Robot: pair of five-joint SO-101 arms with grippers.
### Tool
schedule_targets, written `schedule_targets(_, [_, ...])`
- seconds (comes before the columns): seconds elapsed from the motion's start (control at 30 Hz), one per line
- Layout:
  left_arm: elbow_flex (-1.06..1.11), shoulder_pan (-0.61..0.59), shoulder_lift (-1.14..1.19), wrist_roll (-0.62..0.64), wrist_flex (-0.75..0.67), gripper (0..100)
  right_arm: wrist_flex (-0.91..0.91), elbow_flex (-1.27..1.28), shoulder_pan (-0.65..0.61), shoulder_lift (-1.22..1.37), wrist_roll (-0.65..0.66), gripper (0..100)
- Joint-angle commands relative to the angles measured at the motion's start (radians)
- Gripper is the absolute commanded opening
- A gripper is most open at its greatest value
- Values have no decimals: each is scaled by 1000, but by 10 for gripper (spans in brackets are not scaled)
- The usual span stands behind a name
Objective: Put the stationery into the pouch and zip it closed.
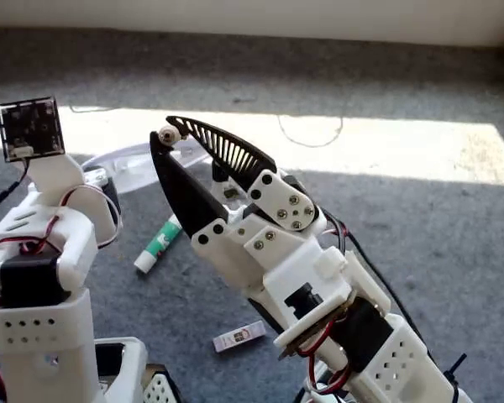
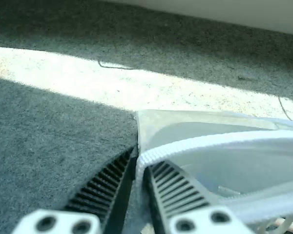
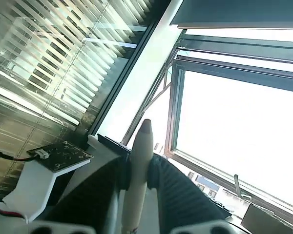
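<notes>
The clear pouch (image 2: 215, 151) lies on the grey carpet, and my left gripper (image 2: 139, 161) is shut on the corner of its white zipper edge. From above, the pouch (image 1: 143, 164) shows just beyond the left arm's wrist (image 1: 76, 210). My right gripper (image 1: 164, 136) is raised and points up and away, above the pouch. It is shut on a white pen (image 3: 138, 170), whose tip (image 1: 170, 134) sticks out between the fingers. A green and white glue stick (image 1: 158, 243) lies on the carpet between the two arms. A small white eraser (image 1: 239, 336) lies nearer the arms' bases.
Grey carpet covers the floor, with a bright sunlit band (image 1: 386, 147) beyond the pouch. A thin loop of wire (image 1: 311, 134) lies in that band. The right wrist view looks up at window blinds (image 3: 49, 53) and the left arm's camera board (image 3: 58, 155).
</notes>
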Motion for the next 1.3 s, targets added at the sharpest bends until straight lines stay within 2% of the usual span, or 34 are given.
schedule_targets(0.0, [-243,71,202,-8,81,11,-33,-10,-10,4,-51,4])
schedule_targets(0.13, [-456,79,380,-8,170,11,-33,-10,-4,5,-104,4])
schedule_targets(0.33, [-780,79,598,-8,345,11,-35,-8,-2,7,-112,4])
schedule_targets(0.5, [-932,77,746,-9,434,11,-36,-8,48,10,-112,4])
schedule_targets(0.63, [-938,77,780,-9,443,10,-45,-10,79,64,-112,4])
schedule_targets(0.93, [-857,79,788,-11,440,10,-266,-2,160,263,-114,4])
schedule_targets(1.27, [-759,67,788,-6,356,9,-288,-2,153,295,-114,4])
